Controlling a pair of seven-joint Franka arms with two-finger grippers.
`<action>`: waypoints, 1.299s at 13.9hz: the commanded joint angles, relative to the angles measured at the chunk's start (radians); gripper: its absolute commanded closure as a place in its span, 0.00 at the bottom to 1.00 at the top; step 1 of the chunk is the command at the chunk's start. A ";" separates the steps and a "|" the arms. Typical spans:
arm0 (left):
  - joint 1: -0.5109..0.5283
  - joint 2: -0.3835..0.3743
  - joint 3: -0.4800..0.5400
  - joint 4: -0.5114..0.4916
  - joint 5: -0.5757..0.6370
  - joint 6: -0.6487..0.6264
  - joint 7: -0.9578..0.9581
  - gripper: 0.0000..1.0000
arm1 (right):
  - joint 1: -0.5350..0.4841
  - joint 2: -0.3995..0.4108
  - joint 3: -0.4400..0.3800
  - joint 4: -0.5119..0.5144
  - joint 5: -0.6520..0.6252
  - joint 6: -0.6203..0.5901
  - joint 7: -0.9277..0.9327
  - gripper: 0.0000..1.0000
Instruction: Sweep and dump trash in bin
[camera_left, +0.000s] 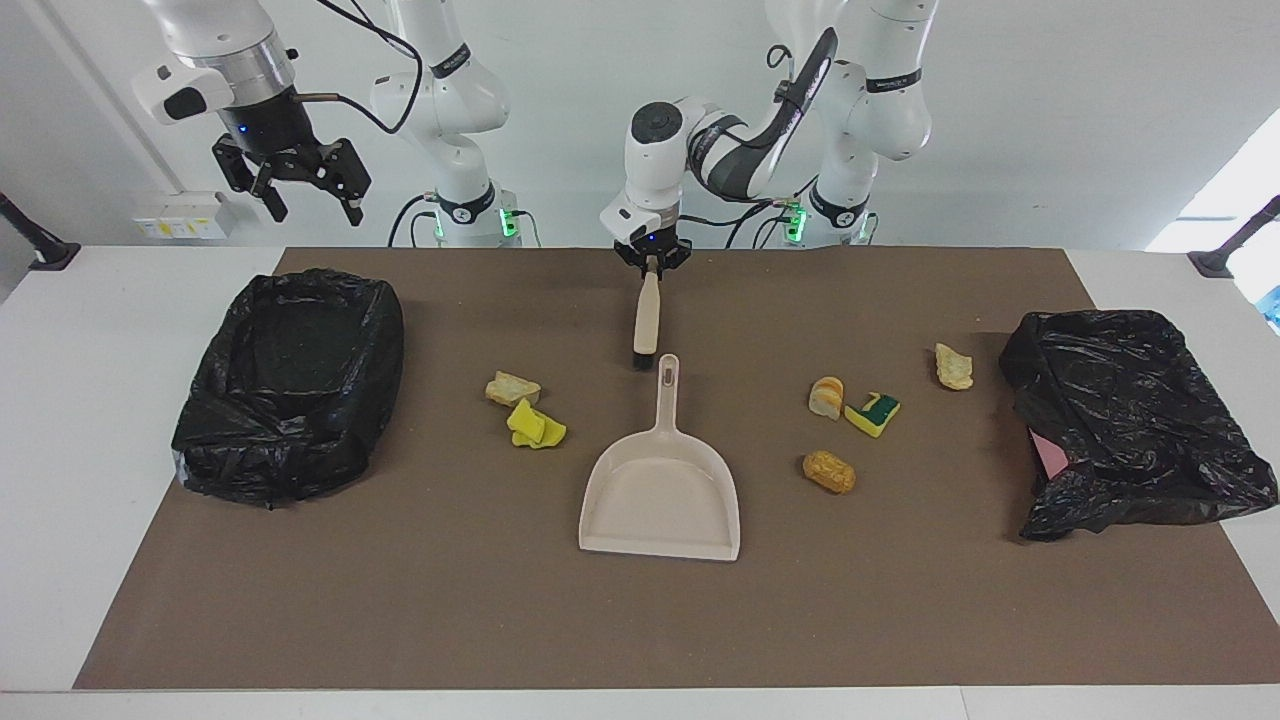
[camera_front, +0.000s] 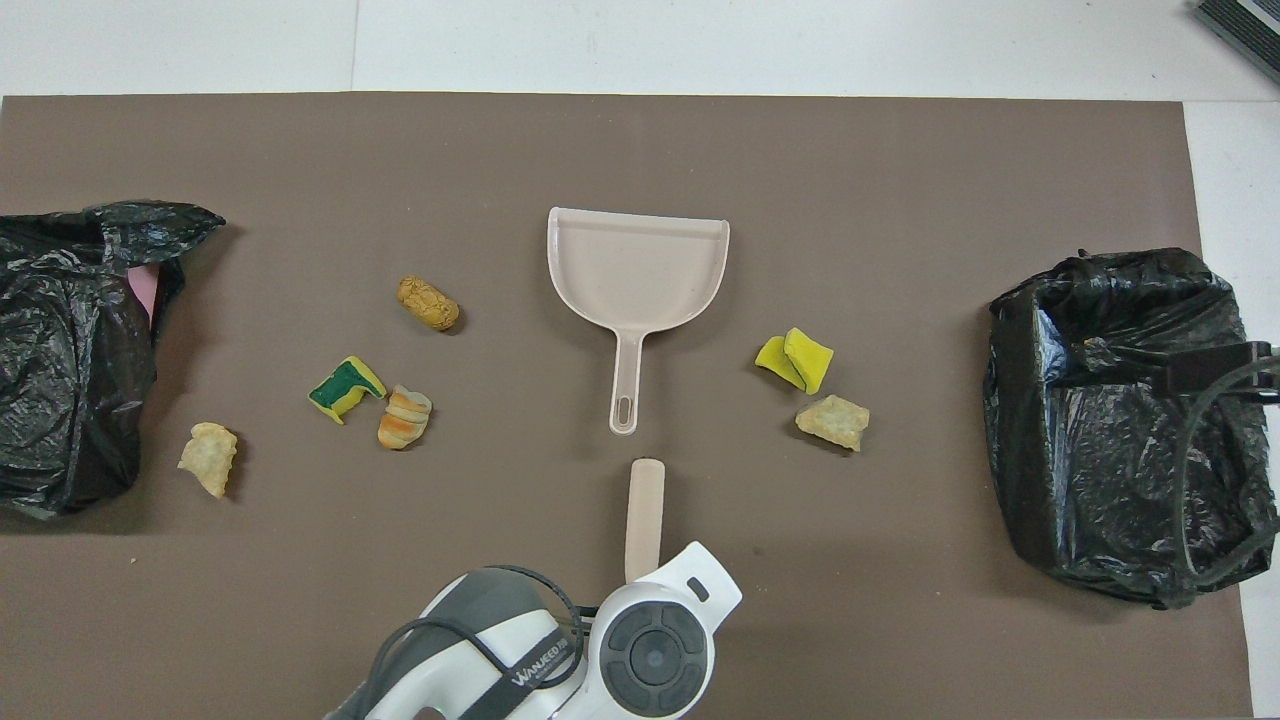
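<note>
Left gripper (camera_left: 651, 262) clamped on smooth beige plastic brush (camera_left: 646, 318); right gripper (camera_left: 305, 192) spread wide over crinkled black bin (camera_left: 290, 385); lumpy trash (camera_left: 829, 471) on mat centre.

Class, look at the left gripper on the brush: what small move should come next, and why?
Probably lift the brush clear of the mat: the left gripper is shut on its handle end, the dustpan lies empty, and the trash, like the yellow sponge pieces, is unswept.

place: robot lab | evidence: two arms (camera_left: 770, 130), brown mat (camera_left: 640, 620), white walls
</note>
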 joint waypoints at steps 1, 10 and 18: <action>0.038 -0.067 0.001 0.026 0.009 -0.167 0.005 1.00 | -0.009 -0.022 0.000 -0.021 0.000 -0.013 -0.022 0.00; 0.360 -0.091 0.001 0.046 0.290 -0.377 0.003 1.00 | 0.207 0.106 0.018 -0.023 0.020 0.107 0.246 0.00; 0.642 -0.106 0.001 -0.012 0.478 -0.445 -0.001 1.00 | 0.510 0.523 0.018 0.157 0.014 0.344 0.629 0.00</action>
